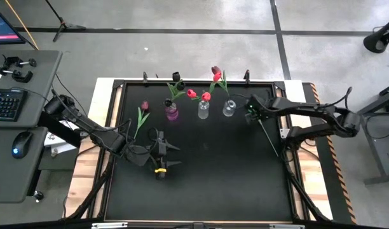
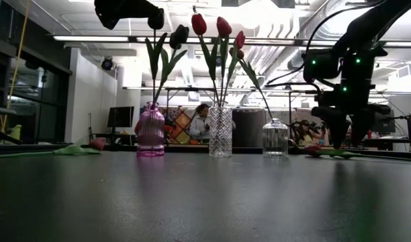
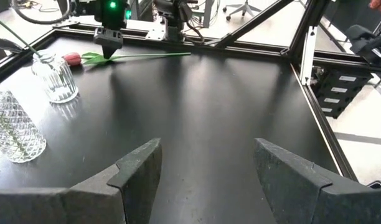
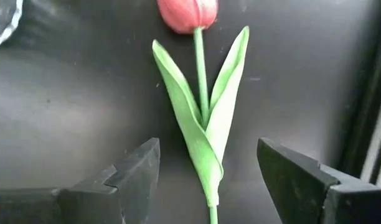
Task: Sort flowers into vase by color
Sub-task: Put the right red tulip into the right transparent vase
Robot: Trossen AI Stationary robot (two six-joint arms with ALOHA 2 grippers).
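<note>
Black table (image 1: 207,178) under bright ceiling lights, workshop room behind, a seated person (image 2: 201,122) far off between the vases. No brand or label readable anywhere; dark monitor (image 1: 4,28) on the side desk at the high view's upper left corner cut off, its writing too small to read.

Three vases in a row near the far edge: pink vase (image 2: 150,131) with two dark-headed tulips (image 2: 180,35), cut-glass vase (image 2: 220,132) with red tulips (image 2: 199,23), small round clear vase (image 2: 275,138) with one leaning stem (image 2: 256,84), head colour hard to tell apart from the neighbouring bunch.

Right gripper (image 4: 206,171) hanging over a pink-red tulip lying flat (image 4: 197,81) near the table's right side, just beside the round vase; fingers spread wide, either side of the leaves, not touching. Tulip head partly cut off at the wrist picture's edge, stem end hidden below the fingers. Green lights lit on that wrist.

Left gripper (image 3: 206,180) raised well above the table's left-middle, released, fingers apart, nothing between them. Another pink tulip (image 1: 142,116) lying on the table left of the pink vase, well apart from the left gripper; in the low view only a blurred head and leaf visible.
</note>
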